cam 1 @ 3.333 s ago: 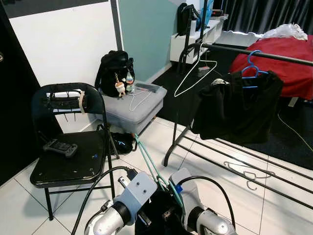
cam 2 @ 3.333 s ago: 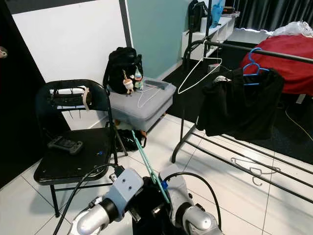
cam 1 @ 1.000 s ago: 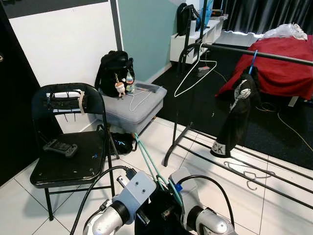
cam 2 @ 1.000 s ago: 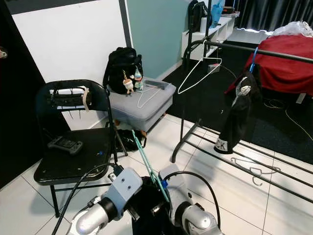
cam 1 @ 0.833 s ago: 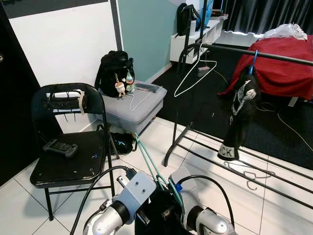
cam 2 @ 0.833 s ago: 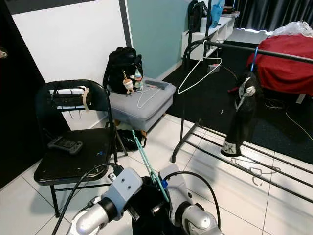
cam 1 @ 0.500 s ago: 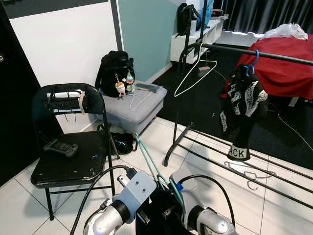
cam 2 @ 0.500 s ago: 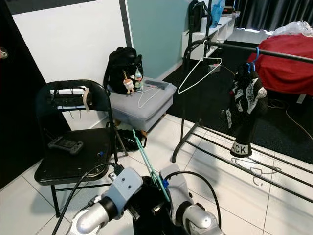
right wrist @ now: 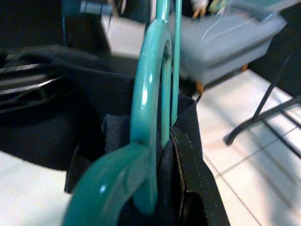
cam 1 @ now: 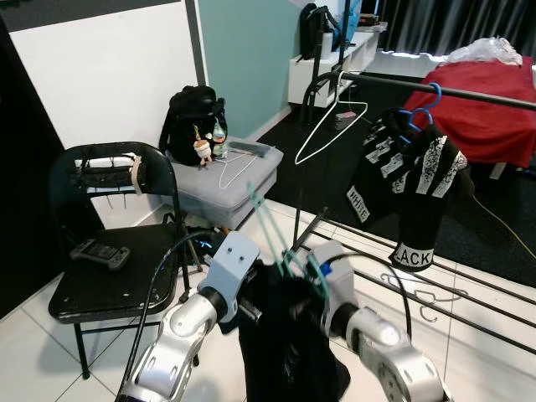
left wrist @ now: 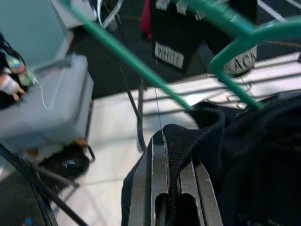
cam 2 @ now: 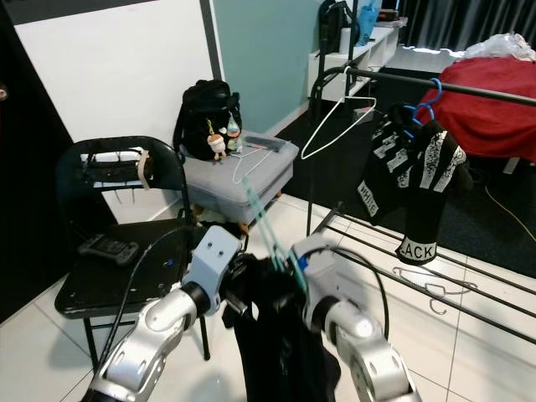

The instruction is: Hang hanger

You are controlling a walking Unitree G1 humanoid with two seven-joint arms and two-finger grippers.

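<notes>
Halfway I'd say: both the left pincer (left wrist: 171, 188) and right pincer (right wrist: 176, 165) are clamped on the black shirt (cam 1: 289, 335) with the green hanger (cam 1: 280, 239), lifted but well short of the rail (cam 1: 469, 92).

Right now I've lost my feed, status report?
Left gripper and right gripper both shut on black garment, green hanger inside. Rail ahead; printed garment already hanging.

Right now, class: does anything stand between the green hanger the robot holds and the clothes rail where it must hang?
Nothing visible blocks the way. The green hanger with its dark garment is held before the rail; a black shirt and white hanger already hang there, with free rail between them.
</notes>
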